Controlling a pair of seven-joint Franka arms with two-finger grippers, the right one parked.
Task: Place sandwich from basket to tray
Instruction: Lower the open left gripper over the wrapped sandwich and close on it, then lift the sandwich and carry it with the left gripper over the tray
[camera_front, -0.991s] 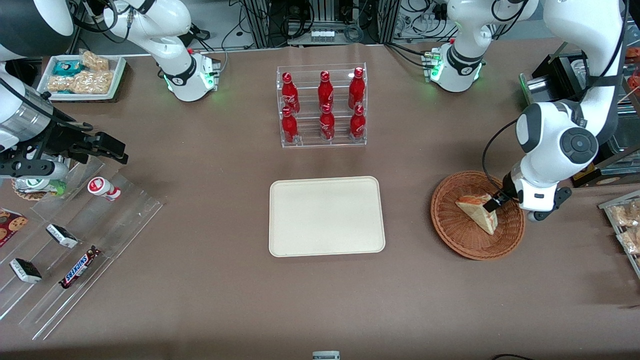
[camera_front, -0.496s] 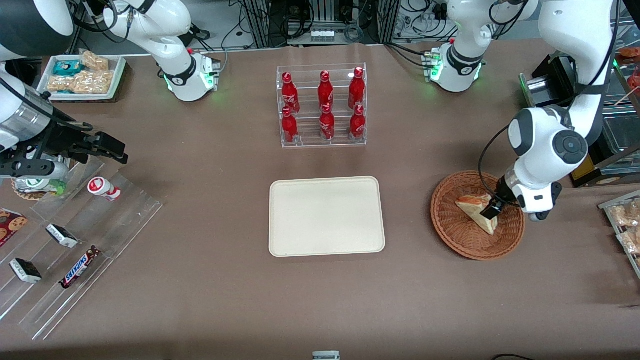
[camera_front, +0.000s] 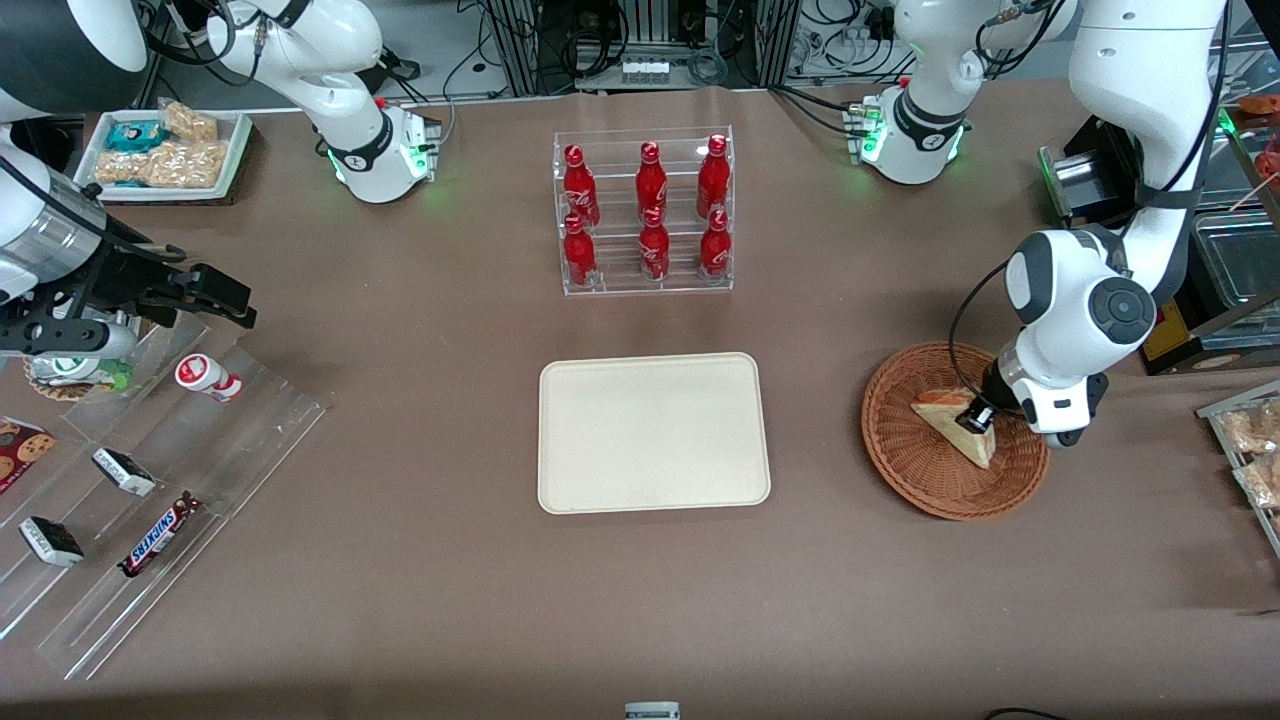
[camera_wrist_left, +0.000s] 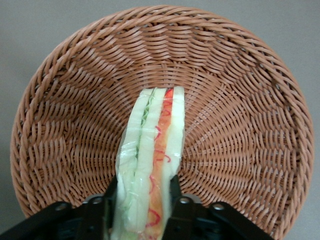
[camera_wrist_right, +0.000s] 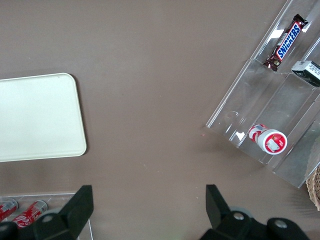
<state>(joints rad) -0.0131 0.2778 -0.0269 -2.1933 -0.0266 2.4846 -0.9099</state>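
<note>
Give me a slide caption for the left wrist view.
Left gripper straddling the sandwich standing on edge in the wicker basket.

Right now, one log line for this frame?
step: grasp | tool: straddling sandwich in basket, contact unclear | tray: empty

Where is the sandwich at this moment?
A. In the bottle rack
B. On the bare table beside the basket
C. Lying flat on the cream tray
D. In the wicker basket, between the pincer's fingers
D: the sandwich stands on edge in the wicker basket, with the pincer fingers on both its sides; the cream tray holds nothing.
</note>
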